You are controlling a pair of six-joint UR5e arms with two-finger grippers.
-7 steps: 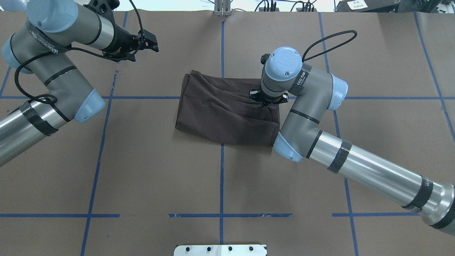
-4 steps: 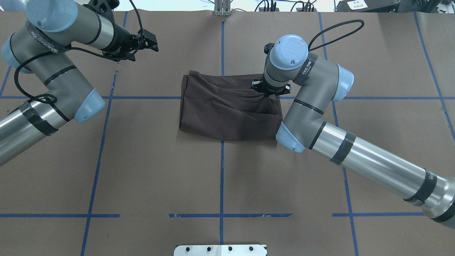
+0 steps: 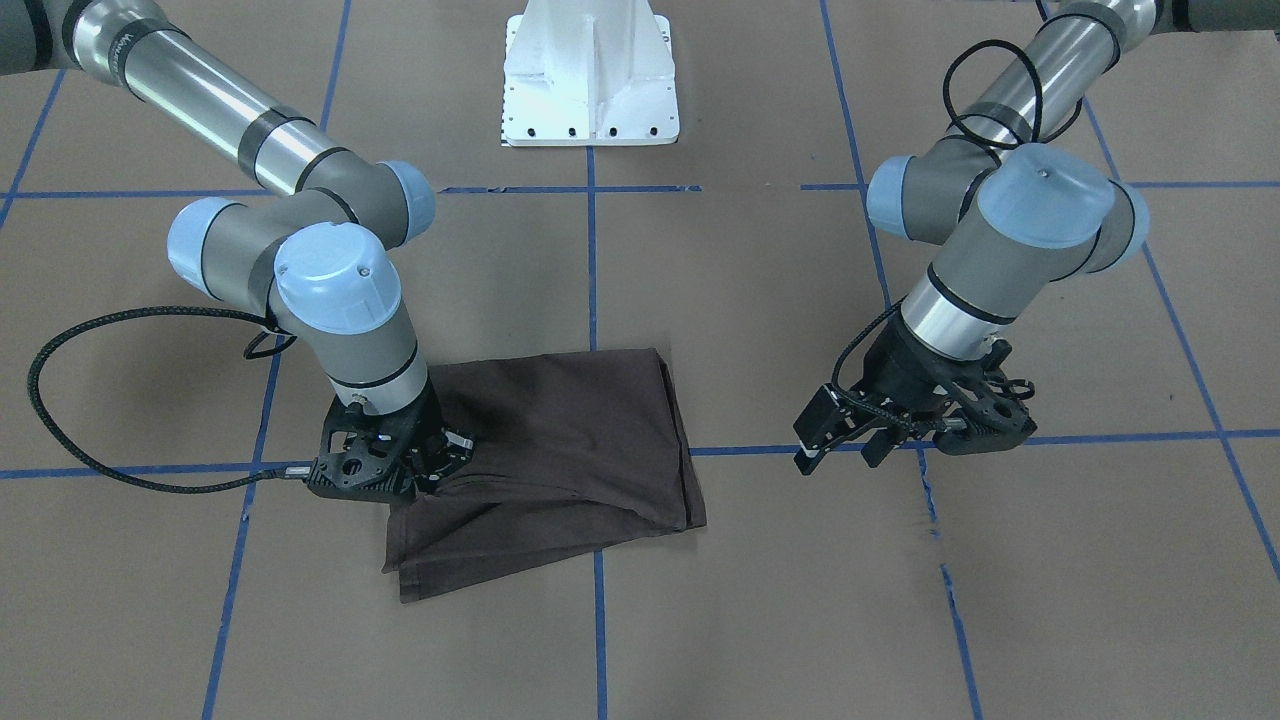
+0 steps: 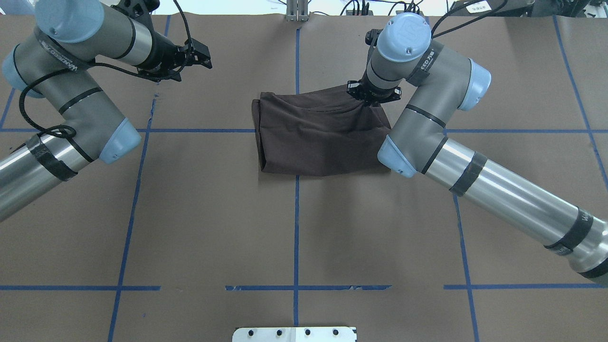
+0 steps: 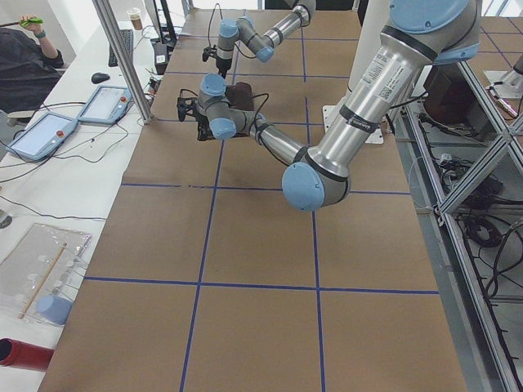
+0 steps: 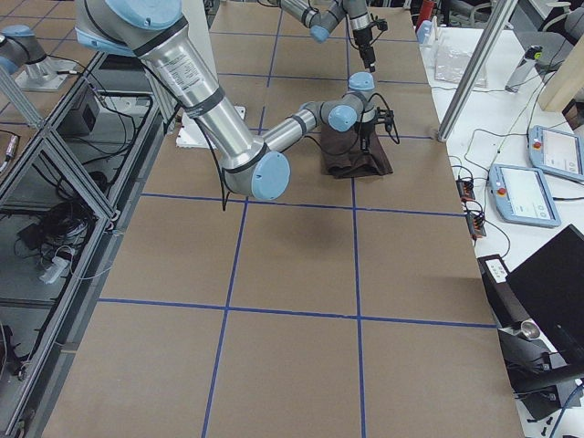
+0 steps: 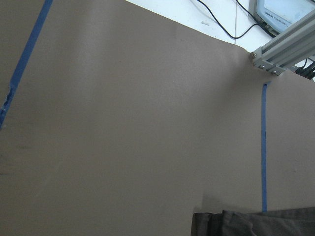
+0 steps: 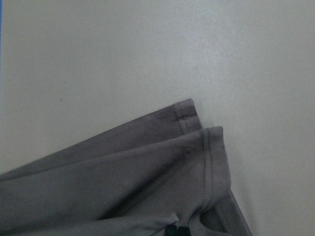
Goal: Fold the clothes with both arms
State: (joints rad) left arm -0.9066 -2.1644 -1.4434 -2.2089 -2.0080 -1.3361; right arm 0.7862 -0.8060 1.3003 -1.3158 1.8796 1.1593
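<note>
T-shirt (image 3: 570,440), just one, dark brown: I see my right gripper (image 3: 432,475) pinching its corner, my left gripper (image 3: 842,455) spread wide, empty.

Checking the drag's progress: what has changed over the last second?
The right gripper, shut on the T-shirt at its far edge, moved away from the robot and slightly to its right, dragging the folded T-shirt along. The left gripper stayed open, parked off the cloth.

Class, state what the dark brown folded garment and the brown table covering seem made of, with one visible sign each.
Dark brown folded T-shirt: likely soft matte knit fabric; it wrinkles, drapes and shows stitched hems. Brown table covering: probably matte paper; thin, flat, with a wavy far edge.
</note>
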